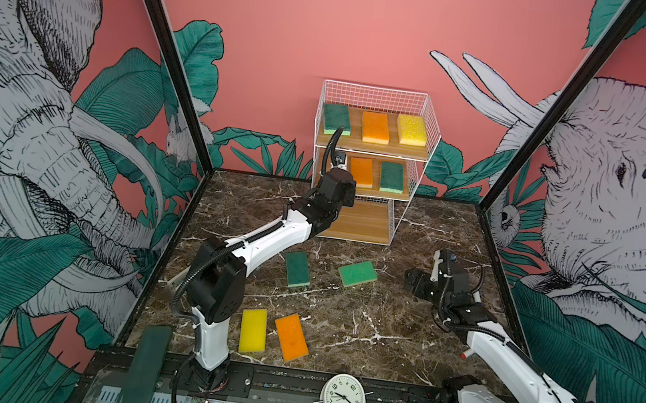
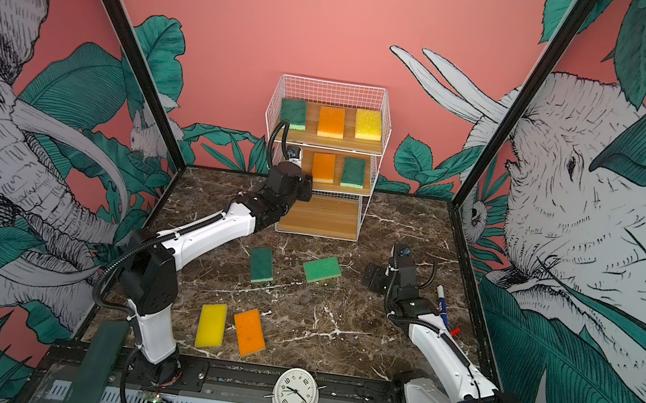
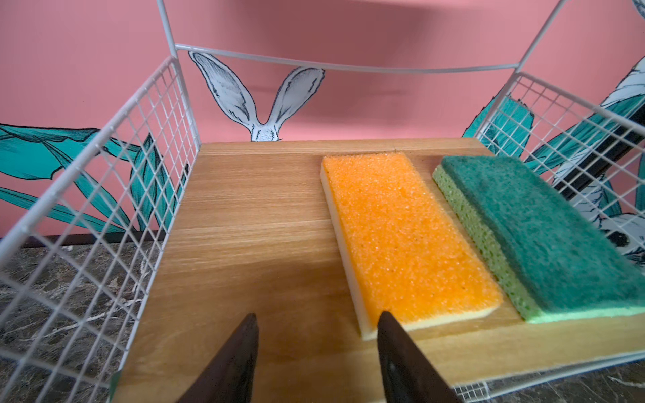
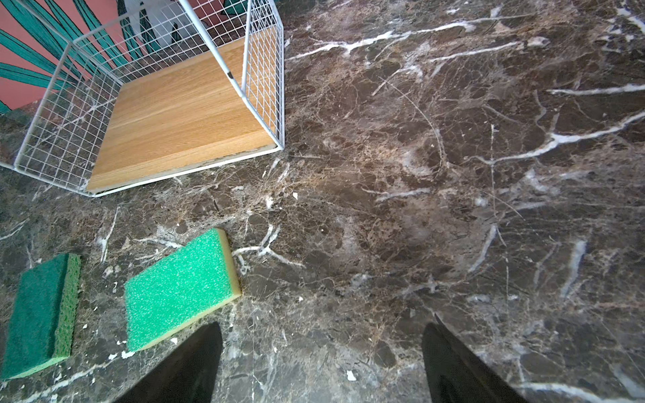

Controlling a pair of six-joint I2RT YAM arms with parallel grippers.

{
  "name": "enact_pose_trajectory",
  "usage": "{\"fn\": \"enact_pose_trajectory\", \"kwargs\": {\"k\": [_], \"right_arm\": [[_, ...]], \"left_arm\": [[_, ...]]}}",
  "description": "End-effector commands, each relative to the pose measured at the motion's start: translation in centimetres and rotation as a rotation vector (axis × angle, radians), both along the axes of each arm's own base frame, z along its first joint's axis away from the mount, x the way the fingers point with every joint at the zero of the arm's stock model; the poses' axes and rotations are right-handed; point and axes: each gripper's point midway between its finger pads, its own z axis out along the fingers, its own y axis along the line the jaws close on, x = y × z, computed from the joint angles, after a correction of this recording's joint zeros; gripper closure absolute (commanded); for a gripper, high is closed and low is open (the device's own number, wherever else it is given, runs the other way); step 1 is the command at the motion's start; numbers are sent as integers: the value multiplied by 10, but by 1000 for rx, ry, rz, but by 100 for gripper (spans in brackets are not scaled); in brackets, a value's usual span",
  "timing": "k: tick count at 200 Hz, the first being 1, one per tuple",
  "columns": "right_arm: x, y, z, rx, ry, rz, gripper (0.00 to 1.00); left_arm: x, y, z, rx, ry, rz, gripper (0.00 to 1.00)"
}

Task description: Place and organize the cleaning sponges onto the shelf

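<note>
The shelf stands at the back of the table. Its top board holds a green sponge, an orange sponge and a yellow sponge. On the middle board lie an orange sponge and a green sponge; the bottom board is bare. My left gripper is open and empty over the middle board's bare left part, beside the orange sponge. On the table lie two green sponges, a yellow sponge and an orange sponge. My right gripper hangs open over bare marble, right of the light green sponge.
A marker pen lies by the right arm near the table's right edge. A white clock and a dark green flat pad sit on the front rail. Black frame posts mark the back corners.
</note>
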Motion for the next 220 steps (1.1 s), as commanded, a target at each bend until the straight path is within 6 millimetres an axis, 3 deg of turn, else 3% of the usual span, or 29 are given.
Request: {"fn": "enact_pose_trajectory", "kwargs": {"k": [1,22,29,61,171,220], "right_arm": [[0,-4,1,-9,-11,-10,8],[-1,-5,1,-10,-12,-13,8],[-1,-5,1,-8,-13,-14,8],[-2,-5,5,-4,-27,-17,8],[-3,-6,6,-4,-36,-20,8],[-1,-5,6,-2,-36,-20,8]], "left_arm": [[-12,-5,19,-28,-43,-47,46],[-18,-8,21,-19,-65,-81,49],[-30,-25,24,-14,-72,-128,51],[-46,-51,31,7,-104,-213,54],[-28,-45,37,42,-111,-139,66],[-19,-39,28,56,-83,-107,67]]}}
